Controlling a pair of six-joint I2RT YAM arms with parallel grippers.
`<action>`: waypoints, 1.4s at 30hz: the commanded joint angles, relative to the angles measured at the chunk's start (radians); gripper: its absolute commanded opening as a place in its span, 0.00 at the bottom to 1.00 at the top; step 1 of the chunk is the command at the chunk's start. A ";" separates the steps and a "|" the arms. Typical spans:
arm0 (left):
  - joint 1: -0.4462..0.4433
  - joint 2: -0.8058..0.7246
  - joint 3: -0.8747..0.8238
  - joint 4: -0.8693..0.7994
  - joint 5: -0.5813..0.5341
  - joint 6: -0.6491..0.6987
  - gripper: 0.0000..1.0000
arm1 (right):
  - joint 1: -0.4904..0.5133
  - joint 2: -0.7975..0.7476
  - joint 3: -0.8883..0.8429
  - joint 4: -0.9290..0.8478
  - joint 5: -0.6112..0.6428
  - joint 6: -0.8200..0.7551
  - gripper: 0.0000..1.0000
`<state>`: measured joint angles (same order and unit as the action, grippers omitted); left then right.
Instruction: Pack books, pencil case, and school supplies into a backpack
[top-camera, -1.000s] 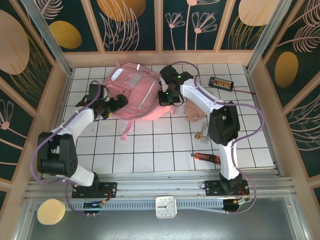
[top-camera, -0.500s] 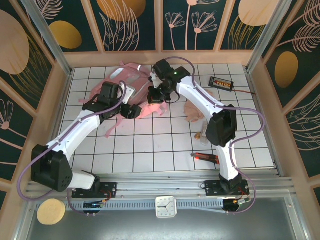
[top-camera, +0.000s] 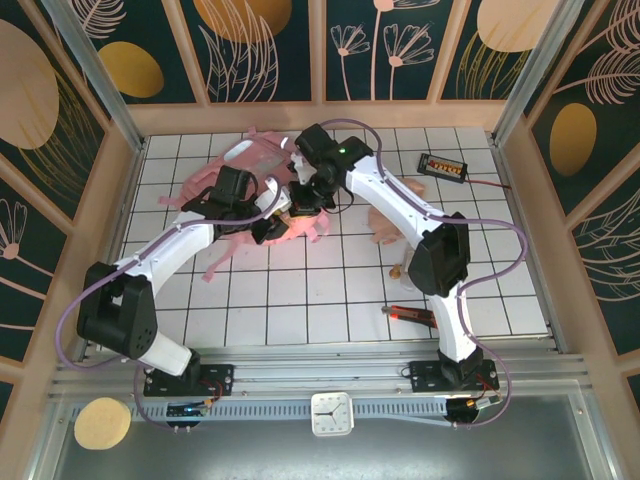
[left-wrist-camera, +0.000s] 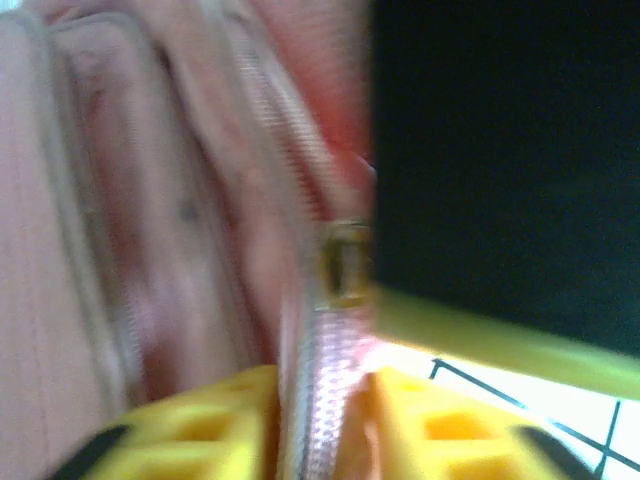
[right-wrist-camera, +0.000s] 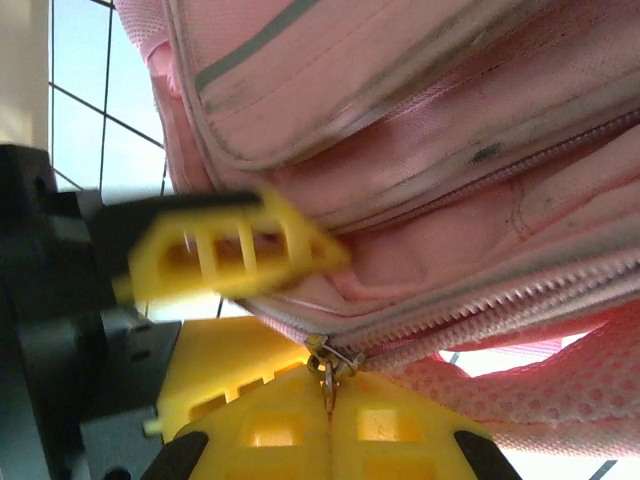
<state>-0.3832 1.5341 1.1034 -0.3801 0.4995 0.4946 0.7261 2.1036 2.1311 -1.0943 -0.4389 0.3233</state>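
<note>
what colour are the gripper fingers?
Yellow. Clearest in the right wrist view, where the fingers are shut on the backpack zipper.

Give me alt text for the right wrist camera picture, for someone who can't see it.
The right gripper, yellow-fingered, is shut on the metal zipper pull of a pink backpack seen close up. To its left, the blurred left gripper pinches the backpack's fabric by the same zipper, with white tiled table behind.

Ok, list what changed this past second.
The left gripper swung right and closed on the large pink fabric backpack beside its zip; the backpack bunched up. The right gripper shifted left and stayed shut, pinching the metal zip pull. The black wired box stayed put.
</note>
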 joint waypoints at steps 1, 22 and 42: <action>-0.007 0.039 0.048 -0.076 0.031 0.092 0.00 | 0.001 -0.045 0.025 -0.012 -0.064 -0.031 0.00; -0.042 -0.332 -0.109 -0.109 -0.021 0.162 0.00 | -0.302 0.199 0.138 0.018 0.108 -0.131 0.00; -0.095 -0.434 -0.206 0.080 -0.028 -0.031 0.99 | -0.185 0.055 0.123 0.030 -0.036 -0.032 0.00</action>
<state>-0.4644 1.0687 0.8642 -0.3855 0.4107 0.5514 0.4915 2.2925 2.2227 -1.0546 -0.4358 0.2295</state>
